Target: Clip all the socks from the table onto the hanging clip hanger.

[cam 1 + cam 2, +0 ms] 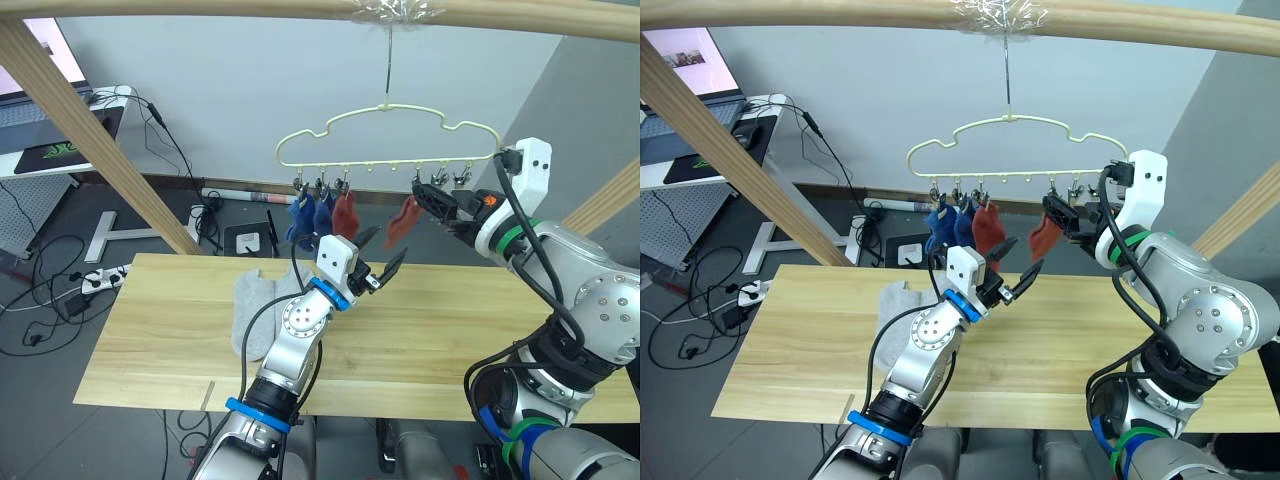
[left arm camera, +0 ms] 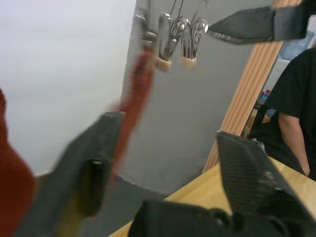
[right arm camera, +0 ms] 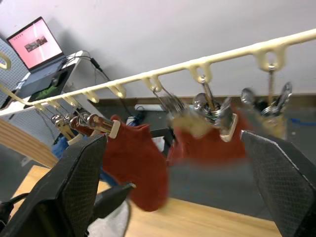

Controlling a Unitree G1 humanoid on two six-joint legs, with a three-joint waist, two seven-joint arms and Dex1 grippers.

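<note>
The left arm (image 1: 300, 330) covers part of the grey socks (image 1: 250, 305) on the table (image 1: 430, 340), so whether one or two lie there cannot be told. In the right wrist view the nearer red sock (image 3: 210, 145) and its clip (image 3: 217, 116) are smeared with blur. A person (image 2: 291, 113) is cut off by the left wrist view's edge.

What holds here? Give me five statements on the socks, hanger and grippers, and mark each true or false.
1. Two blue socks hang from the clip hanger. True.
2. Both red socks lie on the table. False: both hang from clips on the hanger.
3. The grey socks lie on the table. True.
4. The left gripper is shut on a grey sock. False: it is open and holds nothing.
5. The right gripper is up by the hanger's clips, its fingers open. True.
</note>
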